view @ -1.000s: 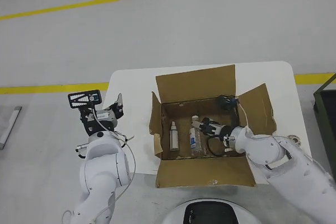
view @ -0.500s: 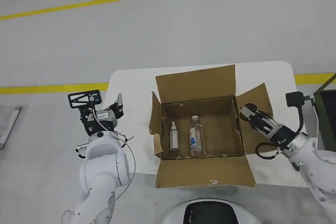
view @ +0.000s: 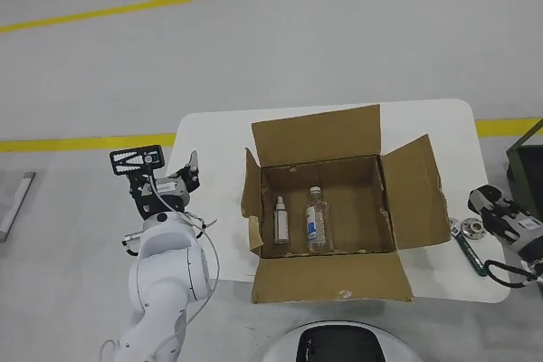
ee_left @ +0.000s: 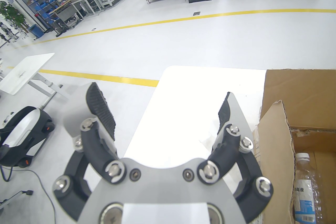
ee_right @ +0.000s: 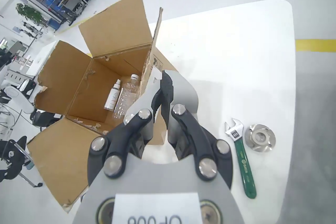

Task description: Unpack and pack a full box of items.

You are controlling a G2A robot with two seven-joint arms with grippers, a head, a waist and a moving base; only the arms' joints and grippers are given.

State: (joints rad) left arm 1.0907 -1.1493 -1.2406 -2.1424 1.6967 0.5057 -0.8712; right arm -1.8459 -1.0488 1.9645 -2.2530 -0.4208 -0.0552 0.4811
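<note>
The open cardboard box (view: 414,204) stands mid-table with its flaps spread. On its floor lie a small white spray bottle (view: 281,220) and a clear plastic bottle (view: 318,220), side by side; both also lie in the box (ee_right: 78,72) as spray bottle (ee_right: 113,96) and clear bottle (ee_right: 127,97). My left gripper (ee_left: 161,101) is open and empty, held off the table's left edge, left of the box (ee_left: 278,135). My right gripper (ee_right: 164,83) is shut on nothing, at the table's right edge (view: 485,199) beside the box's right flap.
A green-handled adjustable wrench (ee_right: 240,156) and a round metal flange (ee_right: 260,137) lie on the white table (view: 217,136) near its right edge, close to my right gripper. A dark green cabinet (view: 534,181) stands right of the table.
My right arm has pulled out of the box, crossed the right flap and moved to the table's right edge. The left arm and both bottles have stayed put.
</note>
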